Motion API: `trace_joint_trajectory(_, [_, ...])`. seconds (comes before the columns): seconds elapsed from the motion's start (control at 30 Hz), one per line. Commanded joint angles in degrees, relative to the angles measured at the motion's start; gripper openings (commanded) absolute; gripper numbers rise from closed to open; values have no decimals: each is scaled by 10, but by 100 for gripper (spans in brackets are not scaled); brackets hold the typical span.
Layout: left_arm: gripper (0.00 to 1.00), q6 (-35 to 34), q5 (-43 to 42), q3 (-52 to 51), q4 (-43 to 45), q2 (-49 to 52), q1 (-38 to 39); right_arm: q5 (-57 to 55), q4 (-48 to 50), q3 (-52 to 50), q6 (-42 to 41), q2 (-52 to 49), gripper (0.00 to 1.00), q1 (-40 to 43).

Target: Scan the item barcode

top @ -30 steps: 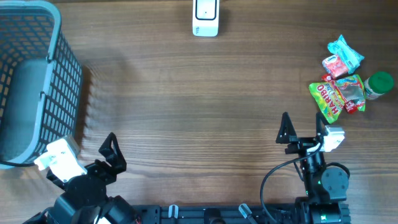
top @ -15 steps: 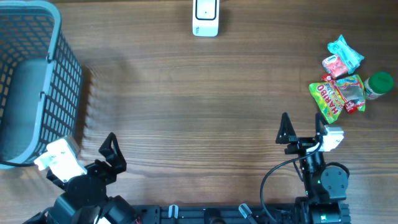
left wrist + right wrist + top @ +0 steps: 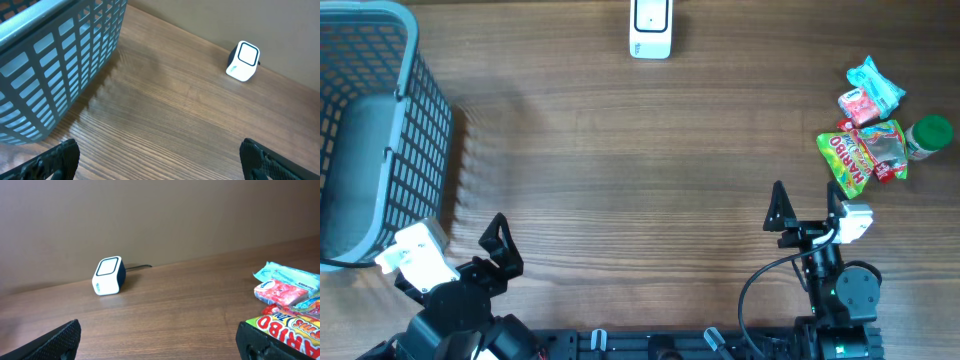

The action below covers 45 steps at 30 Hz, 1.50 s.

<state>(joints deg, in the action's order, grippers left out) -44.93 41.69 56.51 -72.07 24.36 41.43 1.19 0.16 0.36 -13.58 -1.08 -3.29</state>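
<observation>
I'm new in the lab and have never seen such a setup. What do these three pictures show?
This is a robot with two arms at a wooden table. One picture looks straight down from above; the other two come from cameras on each wrist, so the dark tips at their bottom corners are that arm's own fingers. The left gripper and the right gripper both stand open and hold nothing. On the table are a blue-grey basket at the left, a small white scanner at the far edge, and at the right a Haribo bag, a light blue packet, a red packet and a green-capped bottle.
</observation>
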Motion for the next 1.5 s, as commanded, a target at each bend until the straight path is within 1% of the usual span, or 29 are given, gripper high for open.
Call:
trace_joint_trajectory(0.0, [100, -3, 2, -1, -6, -3, -4, -8, 2, -1, -1, 8, 100, -3])
trace_joint_trajectory(0.17, [100, -7, -9, -10, 28, -5, -38, -8, 2, -1, -1, 8, 100, -3])
trace_joint_trajectory(0.23, [100, -7, -12, -25, 57, -6, -69, -8, 2, -1, -1, 8, 100, -3])
trace_joint_trajectory(0.33, [100, -3, -53, -61, 100, -23, -127, -8, 2, -1, -1, 8, 99, -3])
trace_joint_trajectory(0.43, [100, 6, -73, -100, 143, -53, -174, -8, 2, -1, -1, 8, 100, -3])
trace_joint_trajectory(0.53, [100, 116, -133, -159, 241, -99, -229, -8, 2, -1, -1, 8, 100, -3])
trace_joint_trajectory(0.6, [100, 205, -200, -210, 329, -134, -271, -8, 2, -1, -1, 8, 100, -3])
trace_joint_trajectory(0.63, [100, 237, -231, -229, 359, -146, -286, -8, 2, -1, -1, 8, 100, -3])
trace_joint_trajectory(0.73, [100, 290, -296, -273, 409, -164, -317, -8, 2, -1, -1, 8, 100, -3])
trace_joint_trajectory(0.83, [100, 315, -348, -320, 442, -182, -343, -8, 2, -1, -1, 8, 100, -3])
trace_joint_trajectory(1.0, [100, 315, -399, -407, 476, -241, -385, -8, 2, -1, -1, 8, 100, -3])
trace_joint_trajectory(1.07, [100, 315, -424, -429, 498, -241, -400, -8, 2, -1, -1, 8, 100, -3])
trace_joint_trajectory(1.13, [100, 320, -427, -443, 517, -242, -403, -8, 2, -1, -1, 8, 100, -3])
trace_joint_trajectory(1.33, [100, 374, -427, -479, 583, -242, -403, -8, 2, -1, -1, 8, 100, -3])
trace_joint_trajectory(1.47, [100, 383, -427, -501, 590, -242, -403, -8, 2, -1, -1, 8, 100, -3])
